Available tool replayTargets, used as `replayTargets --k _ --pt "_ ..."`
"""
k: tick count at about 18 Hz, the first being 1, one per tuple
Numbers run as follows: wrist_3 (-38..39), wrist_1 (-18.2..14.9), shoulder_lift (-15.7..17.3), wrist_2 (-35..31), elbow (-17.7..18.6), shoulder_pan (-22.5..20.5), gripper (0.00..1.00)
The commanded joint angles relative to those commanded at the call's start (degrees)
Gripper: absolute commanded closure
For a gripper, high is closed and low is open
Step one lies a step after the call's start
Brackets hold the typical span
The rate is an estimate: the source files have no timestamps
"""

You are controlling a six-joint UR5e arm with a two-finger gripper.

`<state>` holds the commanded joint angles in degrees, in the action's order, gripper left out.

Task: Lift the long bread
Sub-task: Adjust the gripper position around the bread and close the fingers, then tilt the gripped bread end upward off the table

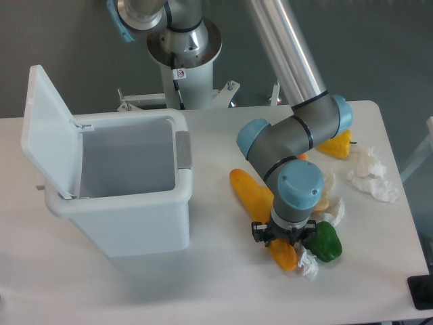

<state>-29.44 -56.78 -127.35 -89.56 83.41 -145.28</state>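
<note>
the fixed camera is showing the gripper [283,237] sitting low over the long bread [260,211], which is lying slantwise on the table [216,291] — one end pointing toward the white bin [118,183], the other end poking out below the wrist, close to a green pepper [325,242]. the step in hand is looking like the grasp itself: the dark fingers are straddling the loaf near its lower end, but the blue wrist is hiding the tips, so i cannot tell whether they are pinching the bread or merely bracketing it. if the grip is on, the next move is calling for a straight lift — taken slowly, since holding so far from the middle is likely to let the long free end droop or twist.

the bread is reading as glossy orange-yellow plastic, slim with rounded ends, probably hard and slippery. the pepper is shiny and lumpy. crumpled white paper [371,173] is lying near the right edge, soft and ragged. the bin is smooth matte plastic, boxy, its lid standing open.
</note>
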Motion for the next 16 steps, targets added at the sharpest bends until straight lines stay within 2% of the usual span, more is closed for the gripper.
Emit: replayTargets --k 2,5,7,16 --pt "0.0 0.0 0.0 -0.09 0.17 0.09 0.61" --pt "-0.09 0.0 0.18 -0.18 0.26 0.18 0.61" --pt "-0.09 0.0 0.26 -0.18 0.26 0.18 0.65" --pt "-1.75 0.0 1.93 -0.88 -0.18 0.18 0.67"
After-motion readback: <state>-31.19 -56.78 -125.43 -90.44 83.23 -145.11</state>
